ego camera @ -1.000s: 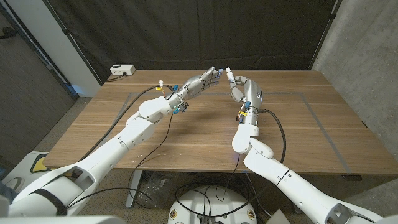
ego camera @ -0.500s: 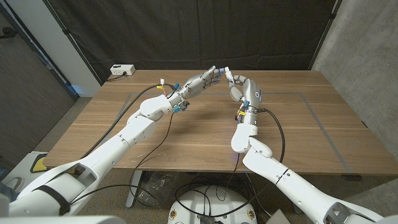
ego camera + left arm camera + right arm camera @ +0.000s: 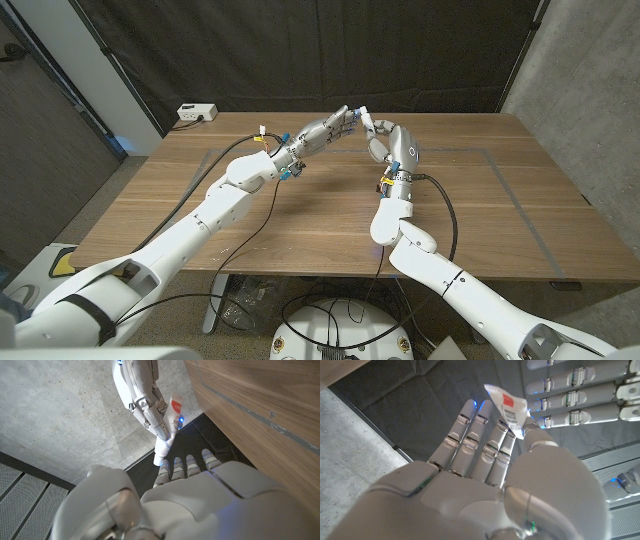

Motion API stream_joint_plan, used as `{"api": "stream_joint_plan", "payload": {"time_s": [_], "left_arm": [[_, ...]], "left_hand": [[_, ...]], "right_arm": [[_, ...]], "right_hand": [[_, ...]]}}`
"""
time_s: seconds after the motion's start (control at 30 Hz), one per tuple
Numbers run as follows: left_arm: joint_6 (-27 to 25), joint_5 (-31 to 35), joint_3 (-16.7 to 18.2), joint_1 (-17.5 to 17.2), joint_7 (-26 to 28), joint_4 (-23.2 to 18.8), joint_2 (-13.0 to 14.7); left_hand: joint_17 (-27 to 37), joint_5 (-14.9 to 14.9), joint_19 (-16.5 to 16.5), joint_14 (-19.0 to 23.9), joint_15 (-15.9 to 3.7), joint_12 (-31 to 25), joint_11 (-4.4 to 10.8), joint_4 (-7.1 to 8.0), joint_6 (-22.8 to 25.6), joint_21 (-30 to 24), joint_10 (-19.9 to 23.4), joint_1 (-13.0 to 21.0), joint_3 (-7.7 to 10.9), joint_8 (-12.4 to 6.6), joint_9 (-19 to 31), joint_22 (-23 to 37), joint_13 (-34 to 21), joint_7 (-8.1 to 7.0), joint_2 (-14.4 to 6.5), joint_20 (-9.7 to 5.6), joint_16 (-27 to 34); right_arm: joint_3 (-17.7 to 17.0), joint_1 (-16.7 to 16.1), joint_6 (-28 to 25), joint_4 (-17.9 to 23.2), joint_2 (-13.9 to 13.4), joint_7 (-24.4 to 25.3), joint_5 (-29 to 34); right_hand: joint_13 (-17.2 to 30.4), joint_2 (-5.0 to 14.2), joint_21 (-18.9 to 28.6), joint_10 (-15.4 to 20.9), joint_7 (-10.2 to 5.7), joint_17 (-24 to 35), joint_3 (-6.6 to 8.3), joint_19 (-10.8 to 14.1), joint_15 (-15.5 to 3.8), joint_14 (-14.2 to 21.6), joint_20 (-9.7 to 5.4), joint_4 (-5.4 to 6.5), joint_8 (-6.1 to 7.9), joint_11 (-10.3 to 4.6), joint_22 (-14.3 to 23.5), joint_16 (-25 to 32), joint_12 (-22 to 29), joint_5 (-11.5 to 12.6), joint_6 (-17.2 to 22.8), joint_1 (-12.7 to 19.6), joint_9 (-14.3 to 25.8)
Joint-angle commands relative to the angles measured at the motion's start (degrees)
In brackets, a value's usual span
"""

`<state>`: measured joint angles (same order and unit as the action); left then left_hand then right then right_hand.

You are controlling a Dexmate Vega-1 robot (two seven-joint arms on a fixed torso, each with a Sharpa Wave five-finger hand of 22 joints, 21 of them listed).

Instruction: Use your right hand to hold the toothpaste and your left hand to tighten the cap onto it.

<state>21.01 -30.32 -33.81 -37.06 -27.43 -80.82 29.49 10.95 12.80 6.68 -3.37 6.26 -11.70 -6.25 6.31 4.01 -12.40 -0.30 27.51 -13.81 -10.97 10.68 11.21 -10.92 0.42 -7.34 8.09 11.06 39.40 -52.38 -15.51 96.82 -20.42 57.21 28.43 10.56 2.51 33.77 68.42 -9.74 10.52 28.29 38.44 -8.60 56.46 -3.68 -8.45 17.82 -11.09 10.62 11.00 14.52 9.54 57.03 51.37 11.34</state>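
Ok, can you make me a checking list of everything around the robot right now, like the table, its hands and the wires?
Surface: wooden table with faint rectangle lines marked on it.
Job's things: toothpaste, white tube with a red patch, held up above the table; its cap end points toward the left hand. Cannot tell how far the cap is screwed on.
Clutter: small white box at the table's far left corner.
Hands: right hand holds the toothpaste; left hand reaches its fingertips to the tube's tip.
Cables: black cable loops by the right arm; another runs along the left arm.
Surroundings: black curtain behind, concrete wall at right.
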Motion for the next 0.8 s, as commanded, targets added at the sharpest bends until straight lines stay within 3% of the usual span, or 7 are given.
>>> {"api": "stream_joint_plan", "payload": {"time_s": [0.03, 0.8], "left_arm": [[0.75, -0.05, -0.08, 0.45, -0.56, 0.83, -0.47], [0.02, -0.6, 1.28, -2.84, 2.16, -2.88, 1.53]], "left_hand": [[-0.08, 0.28, 0.06, 0.49, 0.03, -0.34, -0.32, -0.26, 0.69, -0.18, 0.0, 0.57, -0.04, -0.41, 0.08, -0.02, -0.15, 0.18, 0.01, 0.16, 0.22], [-0.07, 0.21, -0.09, 0.55, -0.12, -0.33, -0.03, -0.32, 0.83, -0.28, 0.07, 0.75, -0.04, -0.42, 0.07, -0.01, -0.13, 0.06, -0.06, 0.21, 0.16]], "right_arm": [[-0.16, -0.84, 1.44, 1.91, -0.53, 0.51, 0.78], [-0.57, 0.24, -2.03, -1.19, 0.97, -0.39, 0.12]], "right_hand": [[0.22, 0.65, 0.33, 0.25, -0.85, 0.22, 0.51, -0.34, -3.37, 0.61, -4.52, -0.09, 0.07, 0.01, -0.05, -0.02, -0.29, 0.36, 1.51, 0.16, 0.22], [0.24, 0.65, 0.4, 0.44, -0.89, 0.23, 0.55, -0.34, -3.35, 0.54, -4.54, -0.07, -0.16, -0.14, -0.09, -0.09, -0.53, 0.36, 1.68, 0.09, 0.24]]}}
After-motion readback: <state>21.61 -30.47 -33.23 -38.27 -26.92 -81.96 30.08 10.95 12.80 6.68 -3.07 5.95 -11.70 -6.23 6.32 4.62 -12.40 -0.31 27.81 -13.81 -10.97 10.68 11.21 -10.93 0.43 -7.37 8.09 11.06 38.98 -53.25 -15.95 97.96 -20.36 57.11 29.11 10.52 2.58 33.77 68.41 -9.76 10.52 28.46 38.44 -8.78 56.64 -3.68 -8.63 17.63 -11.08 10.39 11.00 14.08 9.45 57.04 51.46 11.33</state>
